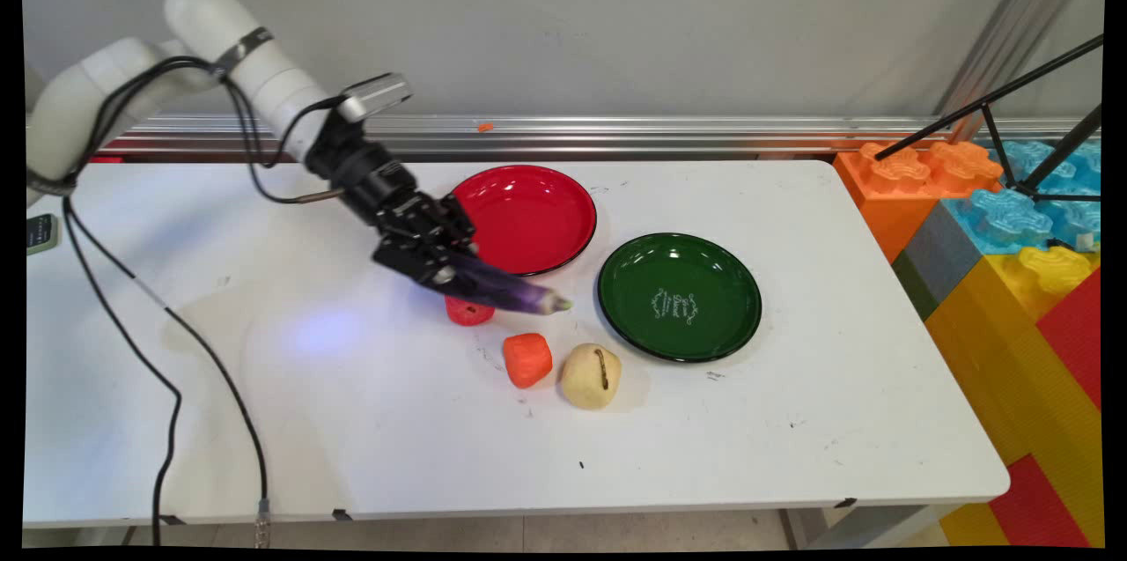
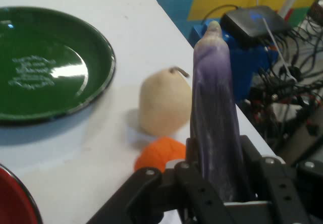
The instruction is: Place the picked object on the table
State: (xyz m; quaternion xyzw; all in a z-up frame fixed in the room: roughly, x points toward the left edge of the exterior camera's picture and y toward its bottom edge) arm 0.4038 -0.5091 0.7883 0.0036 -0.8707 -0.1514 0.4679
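Observation:
My gripper [image 1: 451,272] is shut on a long purple eggplant [image 1: 511,291], held in the air with its green tip pointing toward the green plate [image 1: 680,297]. In the hand view the eggplant [image 2: 214,113] stands up between the fingers [image 2: 189,168]. Under it on the table sits a small red item [image 1: 467,312], partly hidden by the eggplant. An orange carrot piece [image 1: 527,359] and a beige pear-like fruit [image 1: 591,375] lie just in front. The red plate [image 1: 526,218] is right behind the gripper.
Big coloured building blocks [image 1: 1004,226] are stacked at the table's right end, with a black tripod [image 1: 1012,138] over them. Black cables [image 1: 167,341] hang from the arm across the table's left side. A metal rail [image 1: 616,131] runs along the back edge.

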